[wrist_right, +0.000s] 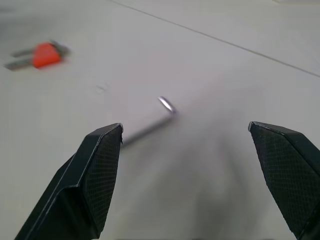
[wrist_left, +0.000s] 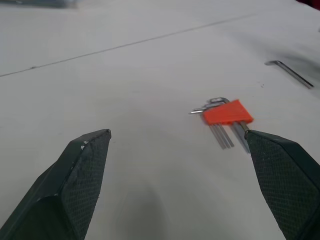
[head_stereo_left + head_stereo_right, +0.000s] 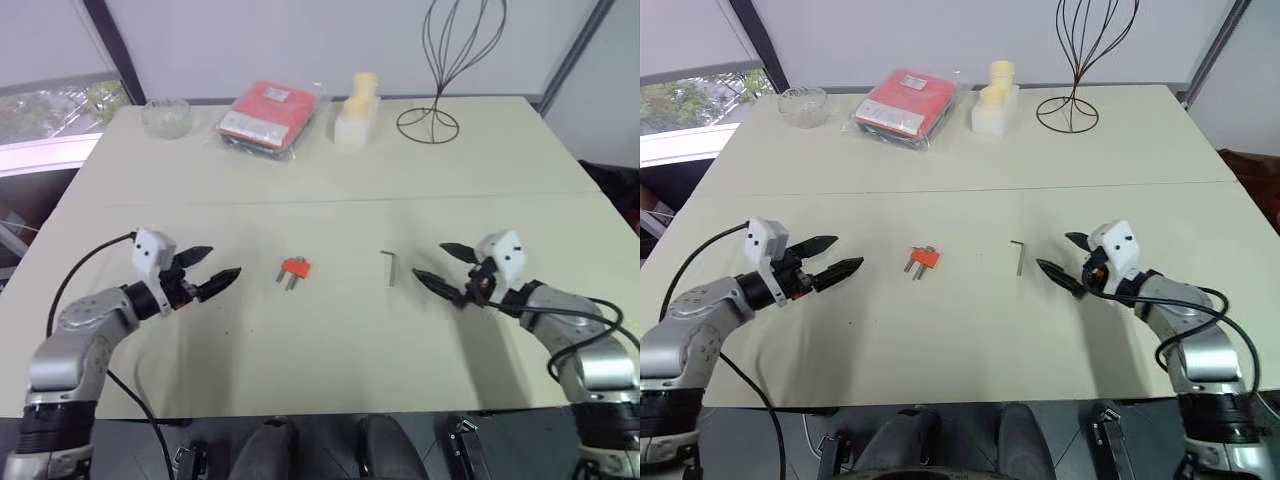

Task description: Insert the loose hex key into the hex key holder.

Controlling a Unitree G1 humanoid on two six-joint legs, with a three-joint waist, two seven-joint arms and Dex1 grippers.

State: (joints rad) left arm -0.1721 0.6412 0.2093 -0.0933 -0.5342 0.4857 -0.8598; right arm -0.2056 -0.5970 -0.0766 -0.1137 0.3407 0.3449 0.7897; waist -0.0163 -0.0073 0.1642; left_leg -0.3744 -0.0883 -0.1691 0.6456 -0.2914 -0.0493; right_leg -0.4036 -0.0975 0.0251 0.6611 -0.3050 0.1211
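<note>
- The left gripper [image 3: 213, 268] hovers over the table [image 3: 330, 340] at the near left, jaws spread wide and holding nothing.
- The hex key holder [image 3: 295, 268] lies just right of it, apart from its tips.
- The loose hex key [image 3: 389, 266] lies further right.
- The right gripper [image 3: 438, 265] is near the key's right side, jaws wide and empty.

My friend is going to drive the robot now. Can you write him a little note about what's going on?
Left end effector: open, empty, above the table, aimed at the hex key holder.
Right end effector: open, empty, just right of the loose hex key.
Both things lie flat mid-table, apart from each other, untouched.
Done: nothing yet.
Left: pick up the key, steady the holder, slide the key in.
</note>
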